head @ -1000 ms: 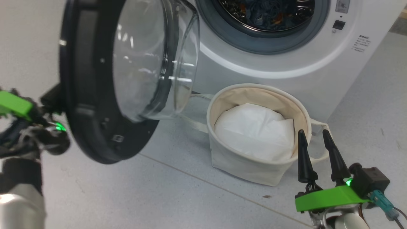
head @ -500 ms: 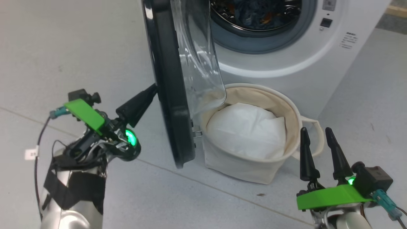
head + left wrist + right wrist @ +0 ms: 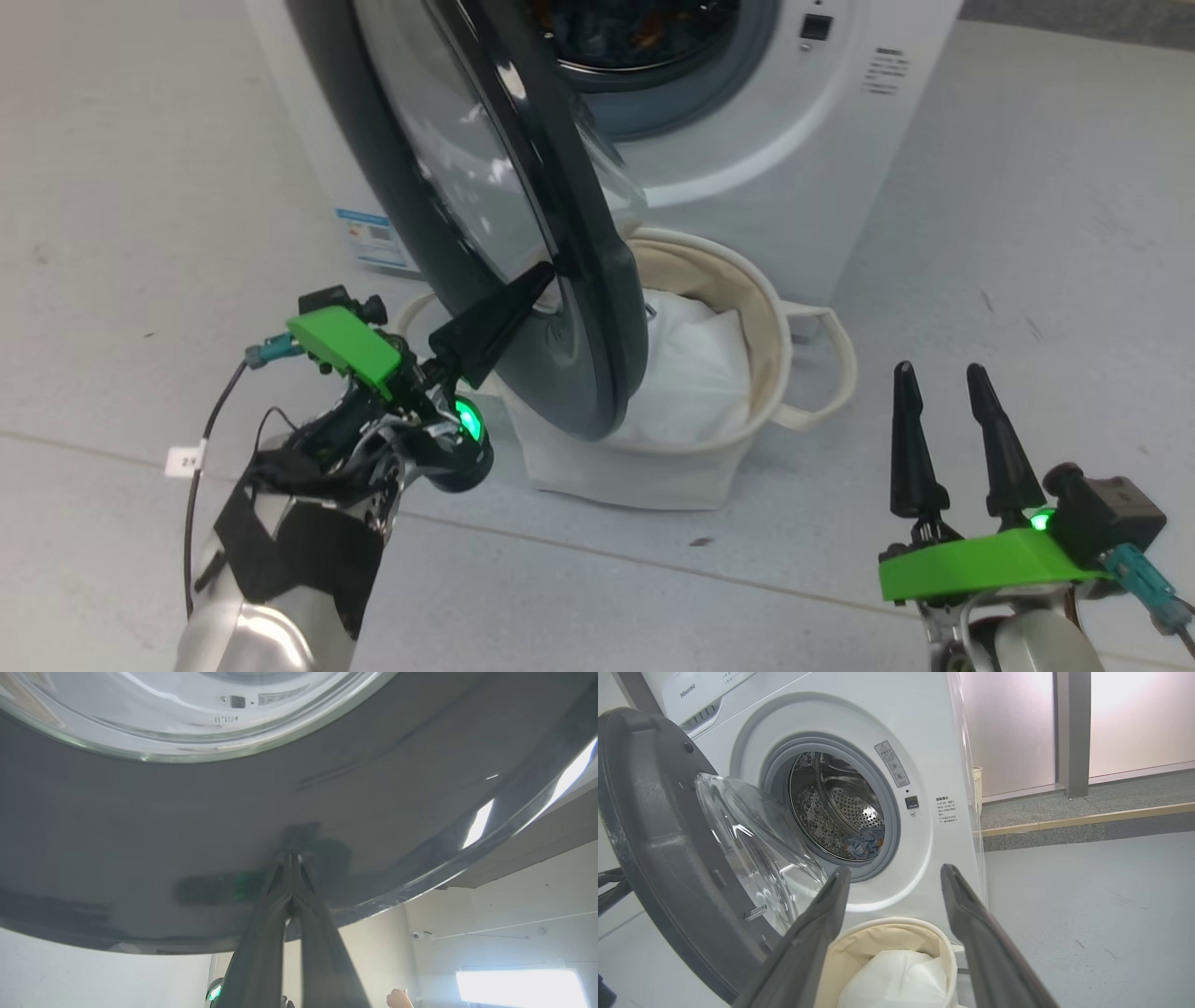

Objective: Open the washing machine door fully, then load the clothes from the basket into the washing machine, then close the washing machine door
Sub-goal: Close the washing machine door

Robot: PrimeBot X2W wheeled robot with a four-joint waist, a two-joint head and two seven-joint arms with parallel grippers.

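From the head view, the washing machine door (image 3: 611, 317) has swung round since half a second ago. Then it stood edge-on; now its glossy outer face shows and its lower rim hangs over the basket (image 3: 782, 322). The whole picture has shifted too, so the head has turned as well. The left gripper (image 3: 540, 278) has followed the door, with its fingers together and their tip pressed against the outer face near the lower rim. The right gripper (image 3: 938, 373) remains low at the right, clear of everything, its fingers apart and pointing up. The basket sits on the floor (image 3: 1027, 233) just in front of the washing machine (image 3: 747, 159), and a white lining sheet (image 3: 700, 373) lies inside it. The clothes (image 3: 635, 28) are in the drum, dark blue with orange flecks.

In the left wrist view, the two fingers (image 3: 261, 952) meet at their tips, touching the wide dark rim, which mirrors them faintly. The clear glass curves across the top.

In the right wrist view, the door stands partly open at the left, its bulging glass bowl turned toward the grey-ringed drum mouth. A bundle of blue cloth lies at the bottom of the steel drum. The cream basket with its white sheet shows low between the spread fingers.
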